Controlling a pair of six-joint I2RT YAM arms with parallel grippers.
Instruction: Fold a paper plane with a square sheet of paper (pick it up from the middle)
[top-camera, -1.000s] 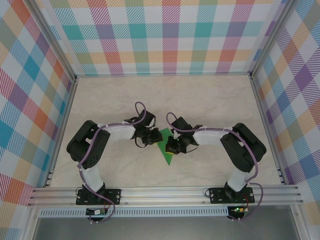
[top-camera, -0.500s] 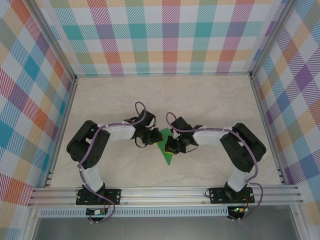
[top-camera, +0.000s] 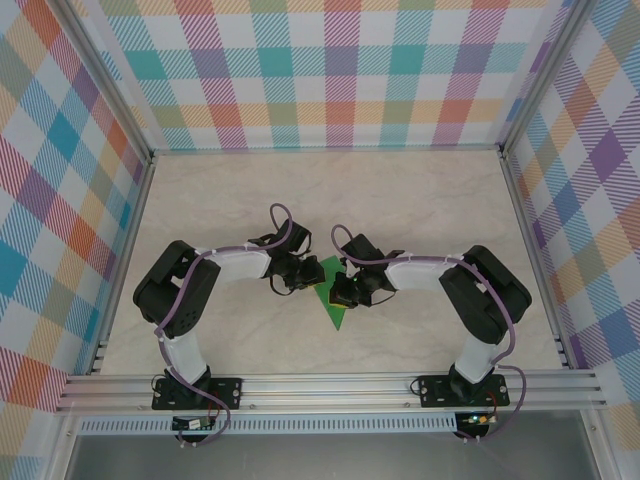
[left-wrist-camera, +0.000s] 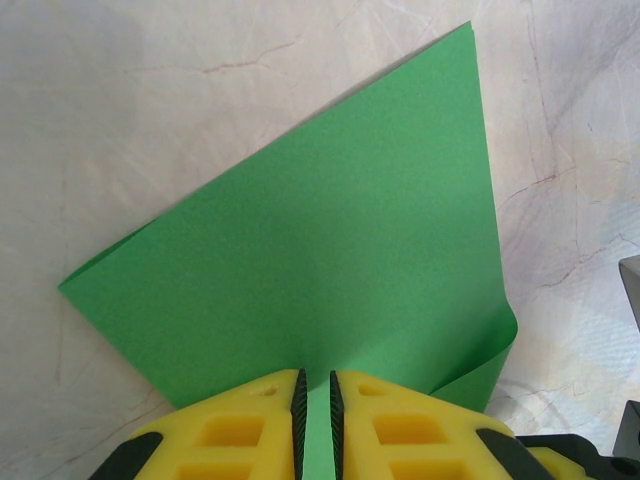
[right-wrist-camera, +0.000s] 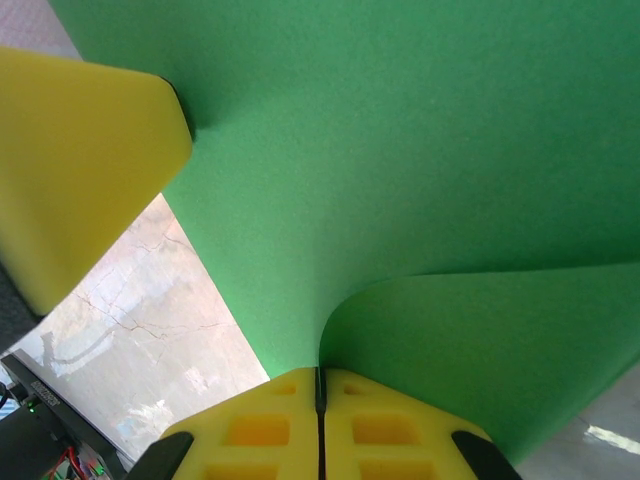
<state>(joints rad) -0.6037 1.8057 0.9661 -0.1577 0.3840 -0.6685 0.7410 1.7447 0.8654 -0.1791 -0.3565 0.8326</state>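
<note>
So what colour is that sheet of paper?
The paper is bright green, clearest in the left wrist view.

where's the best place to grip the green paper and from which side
An edge, approached from above at a tilt: the paper is thin, folded, nearly flat. The right pincer clamps an edge that way.

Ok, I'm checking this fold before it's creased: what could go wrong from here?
Only the right gripper seems to pinch the thin paper; pulling away could tear it. By the right gripper the paper curls in a loose bend, so pressing now might set a crooked crease.
</note>
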